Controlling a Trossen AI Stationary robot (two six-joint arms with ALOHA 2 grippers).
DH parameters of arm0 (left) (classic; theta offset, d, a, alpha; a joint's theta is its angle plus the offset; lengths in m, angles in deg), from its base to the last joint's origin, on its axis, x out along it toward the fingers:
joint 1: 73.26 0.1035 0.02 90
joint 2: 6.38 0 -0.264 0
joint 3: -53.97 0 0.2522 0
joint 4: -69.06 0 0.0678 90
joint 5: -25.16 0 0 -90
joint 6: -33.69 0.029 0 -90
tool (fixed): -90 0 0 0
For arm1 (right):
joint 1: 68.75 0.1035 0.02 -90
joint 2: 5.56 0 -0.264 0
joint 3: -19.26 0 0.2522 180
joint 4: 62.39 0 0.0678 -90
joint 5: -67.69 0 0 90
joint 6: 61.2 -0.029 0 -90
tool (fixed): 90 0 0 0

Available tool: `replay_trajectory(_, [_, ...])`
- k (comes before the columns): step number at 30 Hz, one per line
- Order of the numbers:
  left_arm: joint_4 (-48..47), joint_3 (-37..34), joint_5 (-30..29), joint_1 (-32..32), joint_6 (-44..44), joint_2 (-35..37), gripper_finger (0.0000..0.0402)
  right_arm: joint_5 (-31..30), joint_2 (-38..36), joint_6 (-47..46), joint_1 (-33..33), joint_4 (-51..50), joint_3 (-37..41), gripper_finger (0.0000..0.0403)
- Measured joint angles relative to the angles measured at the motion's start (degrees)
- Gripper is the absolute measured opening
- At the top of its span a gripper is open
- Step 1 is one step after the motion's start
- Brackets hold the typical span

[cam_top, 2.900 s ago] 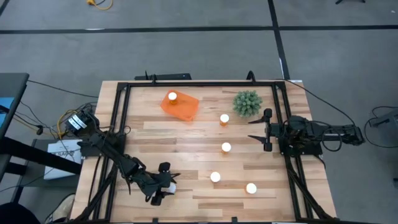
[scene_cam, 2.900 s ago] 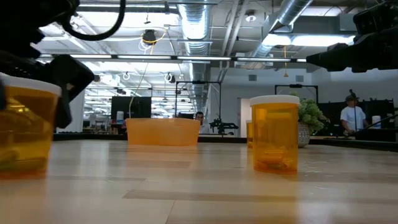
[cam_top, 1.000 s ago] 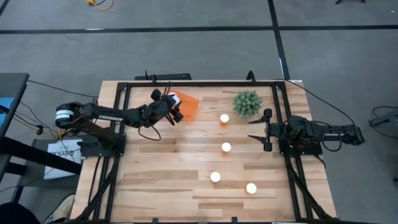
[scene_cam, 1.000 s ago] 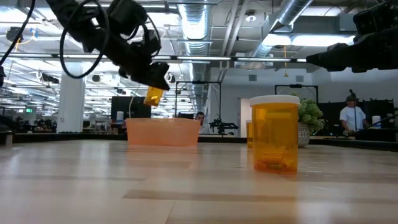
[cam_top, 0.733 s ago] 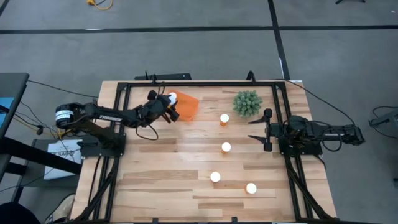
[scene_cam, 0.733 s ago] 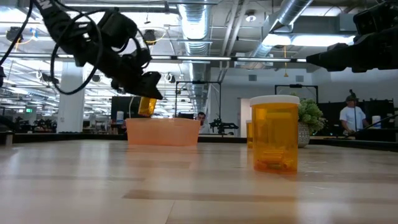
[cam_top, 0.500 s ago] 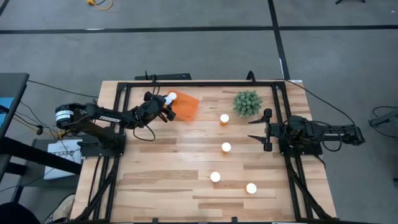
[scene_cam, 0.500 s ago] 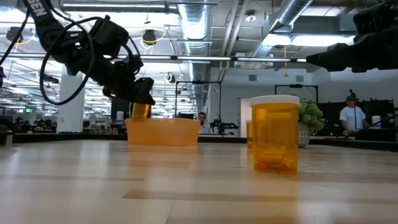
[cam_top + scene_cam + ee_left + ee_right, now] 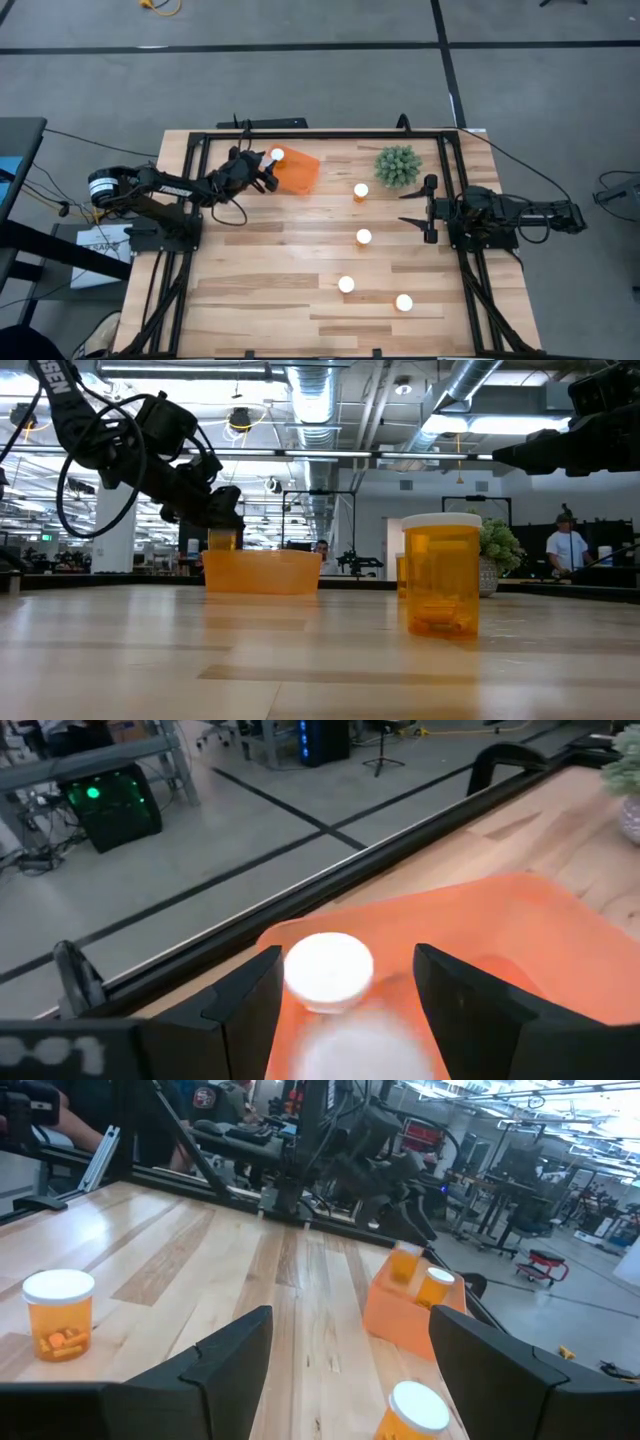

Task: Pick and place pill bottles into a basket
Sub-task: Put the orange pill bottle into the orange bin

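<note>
My left gripper point(image 9: 264, 172) hangs over the left end of the orange basket point(image 9: 298, 172), shut on a pill bottle point(image 9: 222, 540). A second bottle stands in the basket, its white cap point(image 9: 277, 155) showing; it also shows in the left wrist view point(image 9: 329, 970). Several more bottles stand on the table: point(image 9: 361, 190), point(image 9: 364, 237), point(image 9: 346, 284), point(image 9: 404, 302). My right gripper point(image 9: 428, 210) waits open and empty at the table's right side. My left gripper has the pill bottle between its two fingers at the white-capped top end point(image 9: 365, 1050), which shows blurred there. The fingers come from above, slanting down. The bottle hangs upright below them, its lower end about level with the basket's rim point(image 9: 262, 555).
A round green spiky plant point(image 9: 398, 165) stands at the far right, near one bottle. A black frame point(image 9: 320, 133) runs round the table's edges. The nearest bottle point(image 9: 441, 575) looms large in the low view. People show in the room beyond the table.
My left gripper has gone toward the table's left edge and down with the bottle, from over the basket's middle to its left end. The bottle has turned from tilted to upright and sunk to the basket's rim.
</note>
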Motion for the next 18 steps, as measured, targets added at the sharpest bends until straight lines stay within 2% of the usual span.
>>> replay_trajectory(4, [0.0,0.0,2.1,1.4,-1.2,0.0,0.0217,0.0,0.0,0.0,0.0,0.0,0.0,0.0265])
replay_trajectory(14, [4.4,0.0,2.1,1.6,-0.5,0.0,0.0219,0.0,0.0,0.0,0.0,0.0,0.0,0.0265])
replay_trajectory(18, [6.1,0.0,7.8,0.8,-1.0,0.0,0.0219,0.0,0.0,0.0,0.0,0.0,0.0,0.0265])
